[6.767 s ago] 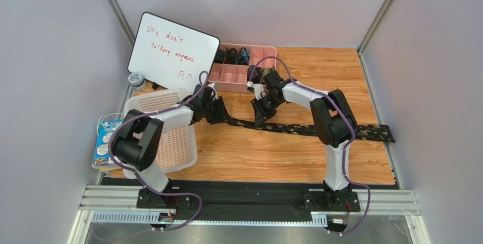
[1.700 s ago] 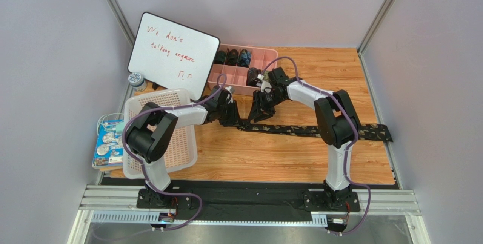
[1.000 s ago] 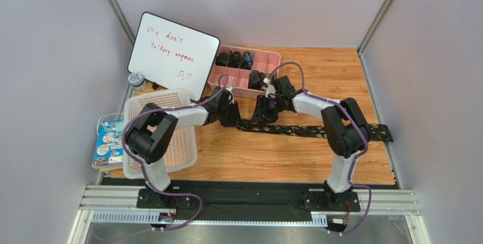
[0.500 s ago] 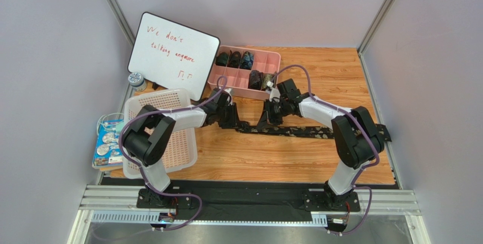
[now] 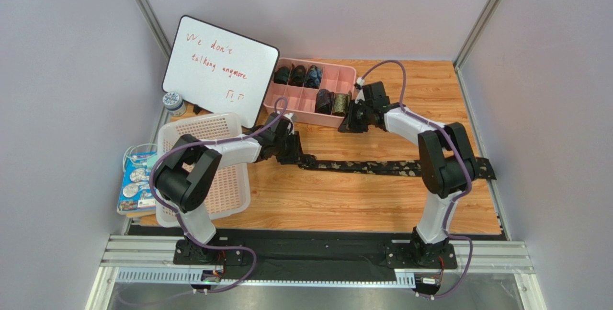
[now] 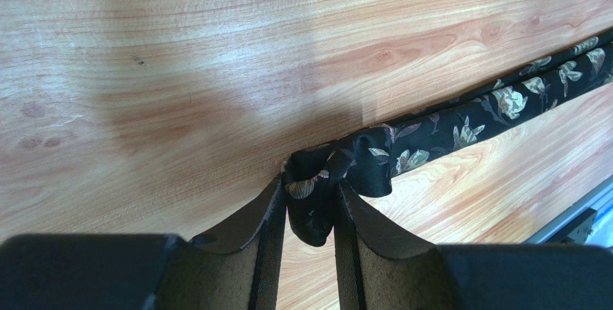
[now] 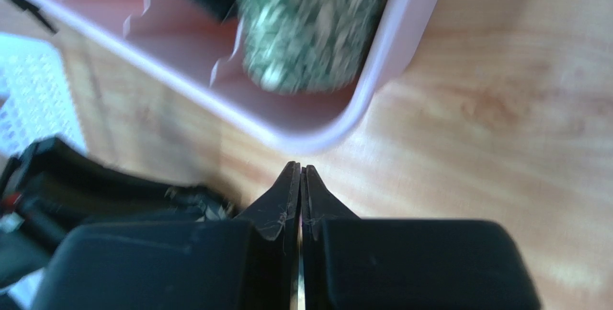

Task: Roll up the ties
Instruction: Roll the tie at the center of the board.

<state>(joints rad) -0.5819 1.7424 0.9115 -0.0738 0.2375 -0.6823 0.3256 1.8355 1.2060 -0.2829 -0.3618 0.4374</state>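
A long black tie (image 5: pixel 360 165) with an olive flower pattern lies stretched across the wooden table, running right to the table's edge. My left gripper (image 5: pixel 295 153) is shut on its bunched left end. In the left wrist view that bunched end of the tie (image 6: pixel 374 163) sits pinched between my left gripper's (image 6: pixel 311 198) pads. My right gripper (image 5: pixel 351 124) is shut on nothing, clear of the tie, just in front of the near right corner of the pink tray (image 5: pixel 344 122). In the right wrist view, my right gripper (image 7: pixel 300 175) points at the tray's rim (image 7: pixel 324 129). An olive rolled tie (image 7: pixel 309 22) lies inside.
The pink tray holds several rolled ties (image 5: pixel 297 75) in its compartments. A whiteboard (image 5: pixel 219 58) leans at the back left. A white perforated basket (image 5: pixel 216 180) sits under my left arm. A blue book with a pale cable on it is at the far left.
My right gripper has shut with nothing in it and swung back and right, from over the tie to the tray's corner. The tie now lies flatter. The left gripper has moved a little right and down.
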